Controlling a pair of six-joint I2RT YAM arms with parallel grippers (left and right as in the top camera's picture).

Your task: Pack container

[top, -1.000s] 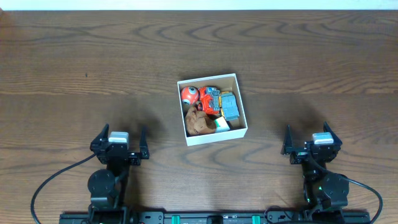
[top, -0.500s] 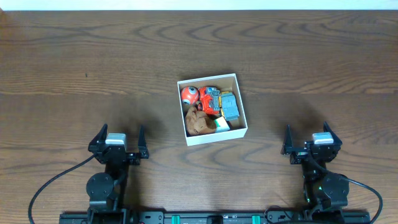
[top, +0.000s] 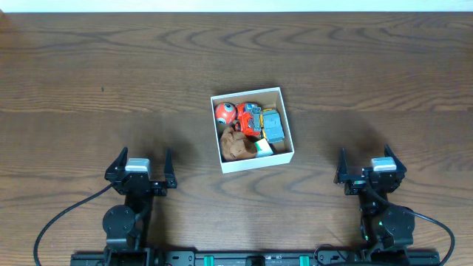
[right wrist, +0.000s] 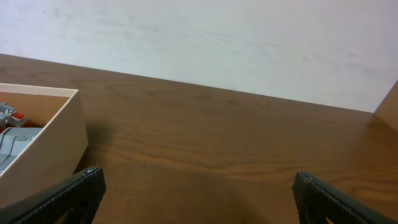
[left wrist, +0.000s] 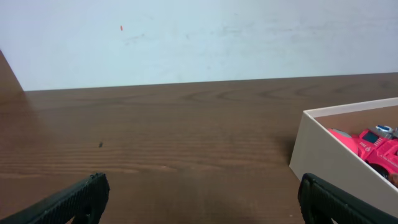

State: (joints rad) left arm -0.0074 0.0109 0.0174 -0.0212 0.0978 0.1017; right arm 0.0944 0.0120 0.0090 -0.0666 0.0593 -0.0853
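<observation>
left gripper (top: pixel 145 158) edged back, spread | right gripper (top: pixel 364 161) spread | container (top: pixel 259 160) holds toys (top: pixel 247 127)

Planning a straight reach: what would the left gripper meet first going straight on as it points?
Likely nothing: the left gripper faces bare table; the container sits off to its right, seemingly clear.

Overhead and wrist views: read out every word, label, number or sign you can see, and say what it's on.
No text can be read in any view.
Small light markings on the red toy truck inside the container: too small and blurred to read.
The container's white sides, the table and the wall: no writing visible.
</observation>
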